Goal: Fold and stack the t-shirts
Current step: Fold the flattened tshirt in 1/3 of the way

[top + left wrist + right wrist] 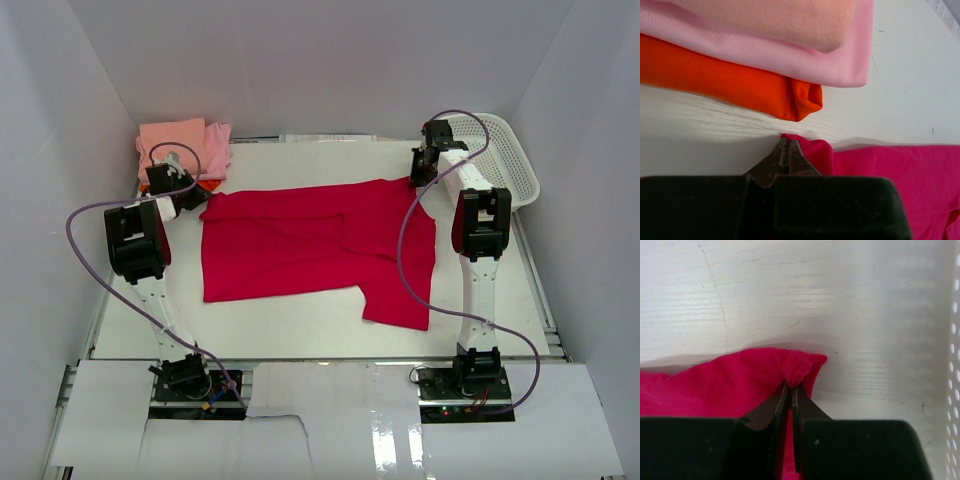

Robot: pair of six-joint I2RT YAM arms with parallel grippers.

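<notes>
Top external: crimson t-shirt (310, 245) lies spread on table (300, 330), btwn folded pink/orange t-shirts (185, 145) at far L and white lattice basket (505, 160) at far R. Jaws of left gripper (786, 142) pinch its far-L corner; right gripper (792, 385) jaws clamp the bunched far-R corner.

White arms (478, 290), blk end effectors (791, 389), lilac cables (68, 228).

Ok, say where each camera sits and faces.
Top external: above and behind the bases, looking down at the table; both arms show.
Left wrist: on the left arm, looking along the left end effector, shut on the red t-shirt, toward the folded t-shirts.
Right wrist: on the right arm, looking along the right end effector, shut on another corner, basket at right.
Shared: the red t-shirt is in all three.
</notes>
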